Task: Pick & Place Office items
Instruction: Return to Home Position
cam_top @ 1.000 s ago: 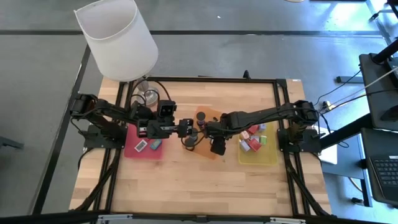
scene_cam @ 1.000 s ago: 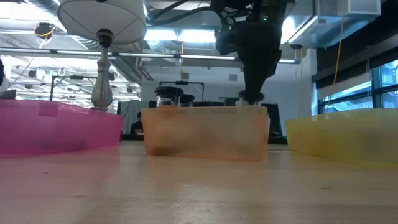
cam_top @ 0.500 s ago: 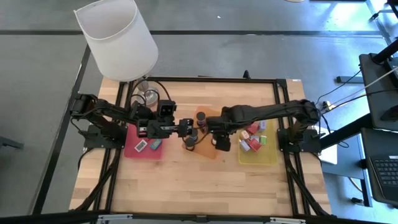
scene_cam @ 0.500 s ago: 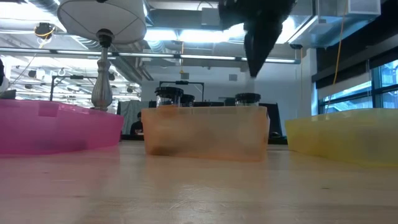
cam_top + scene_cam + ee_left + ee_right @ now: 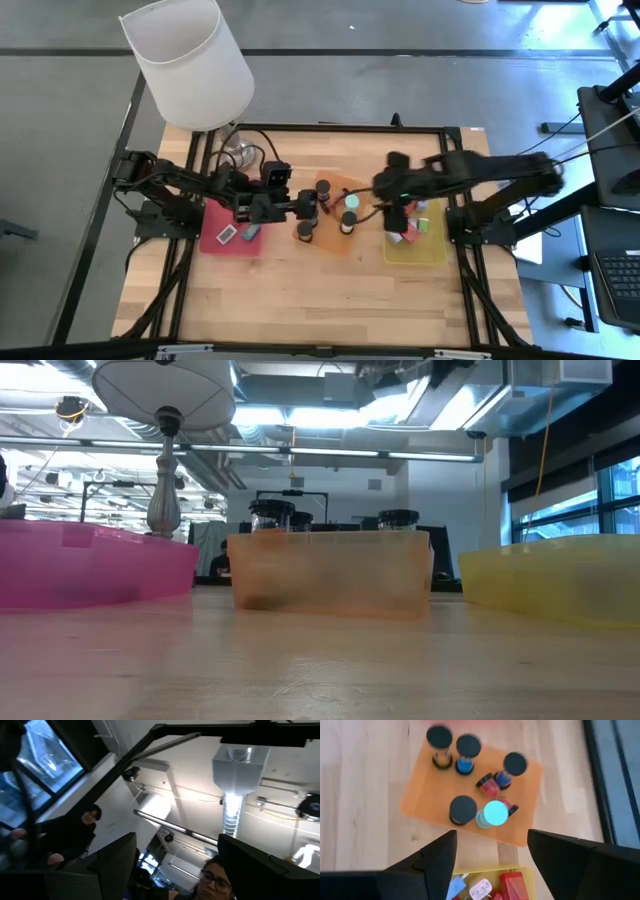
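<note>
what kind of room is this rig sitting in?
Likely an open lab or workshop floor: bare concrete floor around the table, exposed ducts and strip lights overhead, and a keyboard beside the rig.

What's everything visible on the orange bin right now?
The orange bin is a shallow, translucent, plastic-looking tray, rectangular with rounded corners and low walls. It lies flat on the wooden table, askew to its edges, between the pink bin and the yellow bin, touching neither. Inside stand four black-capped cylinders and one teal-capped one, with small red-and-black pieces among them.
</note>
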### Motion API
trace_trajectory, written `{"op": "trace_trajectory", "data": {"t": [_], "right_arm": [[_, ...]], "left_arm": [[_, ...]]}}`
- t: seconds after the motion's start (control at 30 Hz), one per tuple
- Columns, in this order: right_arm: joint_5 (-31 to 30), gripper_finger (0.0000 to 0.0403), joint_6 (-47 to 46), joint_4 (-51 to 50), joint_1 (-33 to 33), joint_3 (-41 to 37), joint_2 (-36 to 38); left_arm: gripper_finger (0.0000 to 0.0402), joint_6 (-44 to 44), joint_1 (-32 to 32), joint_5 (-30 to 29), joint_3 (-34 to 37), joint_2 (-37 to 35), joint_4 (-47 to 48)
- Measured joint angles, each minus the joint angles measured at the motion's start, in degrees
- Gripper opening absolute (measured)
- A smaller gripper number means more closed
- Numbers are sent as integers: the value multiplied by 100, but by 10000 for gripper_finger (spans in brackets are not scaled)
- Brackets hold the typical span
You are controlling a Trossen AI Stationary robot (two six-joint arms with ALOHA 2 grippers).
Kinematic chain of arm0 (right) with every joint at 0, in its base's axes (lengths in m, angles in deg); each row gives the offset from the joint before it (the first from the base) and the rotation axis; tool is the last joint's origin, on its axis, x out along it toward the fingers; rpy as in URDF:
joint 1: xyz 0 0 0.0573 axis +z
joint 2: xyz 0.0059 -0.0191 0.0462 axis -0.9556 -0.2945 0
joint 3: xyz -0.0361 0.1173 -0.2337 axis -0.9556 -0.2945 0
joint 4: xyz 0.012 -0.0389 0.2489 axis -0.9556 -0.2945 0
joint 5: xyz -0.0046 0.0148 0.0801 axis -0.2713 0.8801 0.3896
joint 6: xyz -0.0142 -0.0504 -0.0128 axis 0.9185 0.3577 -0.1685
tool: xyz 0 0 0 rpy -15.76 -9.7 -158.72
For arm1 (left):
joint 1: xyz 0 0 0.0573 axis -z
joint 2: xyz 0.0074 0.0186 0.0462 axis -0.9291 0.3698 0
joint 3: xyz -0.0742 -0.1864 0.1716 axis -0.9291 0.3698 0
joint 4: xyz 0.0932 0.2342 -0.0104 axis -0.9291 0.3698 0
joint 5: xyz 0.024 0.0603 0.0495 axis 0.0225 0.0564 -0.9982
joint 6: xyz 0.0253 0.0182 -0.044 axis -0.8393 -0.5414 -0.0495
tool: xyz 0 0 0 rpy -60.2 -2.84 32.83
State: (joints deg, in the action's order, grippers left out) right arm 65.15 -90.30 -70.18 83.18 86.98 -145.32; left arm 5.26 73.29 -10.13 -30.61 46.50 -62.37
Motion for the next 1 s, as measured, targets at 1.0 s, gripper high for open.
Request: {"op": "trace_trajectory", "data": {"t": [1.0], "right_arm": [[-1968,245,-1933,3626,380,-5788,6508]], "left_arm": [[276,-1260,26,-789,0,0,602]]}}
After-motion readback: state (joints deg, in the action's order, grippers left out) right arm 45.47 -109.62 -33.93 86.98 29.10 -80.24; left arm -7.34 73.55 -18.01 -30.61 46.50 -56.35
